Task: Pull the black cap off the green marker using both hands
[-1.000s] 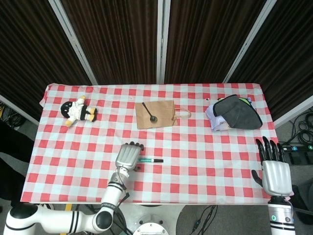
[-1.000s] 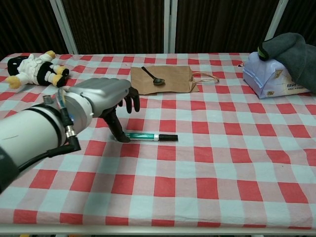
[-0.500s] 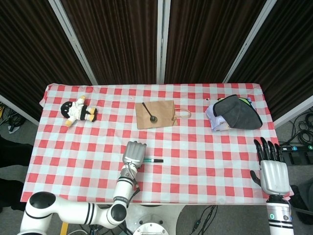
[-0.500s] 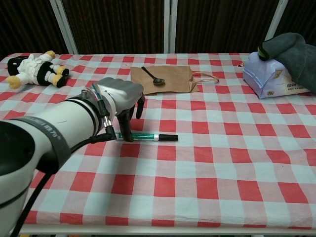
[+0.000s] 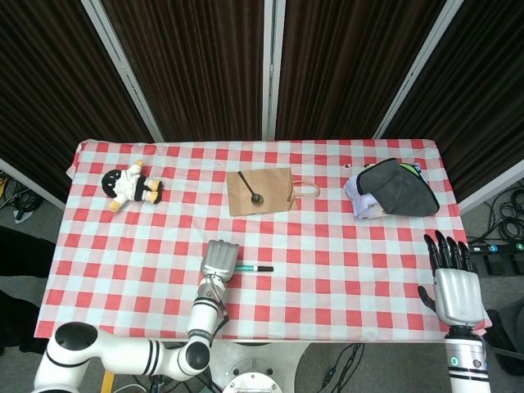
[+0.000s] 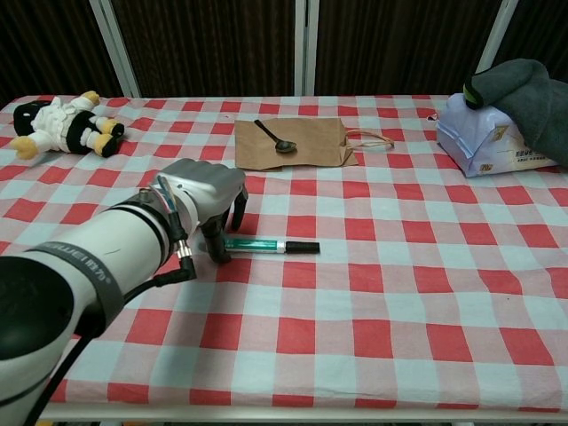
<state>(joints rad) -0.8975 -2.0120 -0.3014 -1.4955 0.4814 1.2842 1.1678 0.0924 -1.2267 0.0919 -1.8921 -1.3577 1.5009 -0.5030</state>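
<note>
The green marker (image 6: pixel 253 244) lies flat on the checked tablecloth, its black cap (image 6: pixel 302 247) pointing right; the head view shows the marker (image 5: pixel 252 268) near the table's front middle. My left hand (image 6: pixel 206 188) hangs over the marker's left end with its fingers (image 6: pixel 219 252) pointing down. One fingertip stands on the cloth just in front of that end, and the others hang behind it, apart from it. The marker rests on the table, not lifted. My right hand (image 5: pixel 455 286) hovers flat with fingers spread at the table's right front corner, far from the marker, and holds nothing.
A plush doll (image 6: pixel 67 124) lies at the back left. A brown paper bag (image 6: pixel 297 142) with a black spoon (image 6: pixel 275 138) on it sits at the back middle. A tissue pack (image 6: pixel 484 138) under a grey cloth (image 6: pixel 528 89) stands at the back right.
My left hand has come in over the marker's left end, lowered and then drawn slightly left and back. The marker has not shifted. The right hand has barely moved.
</note>
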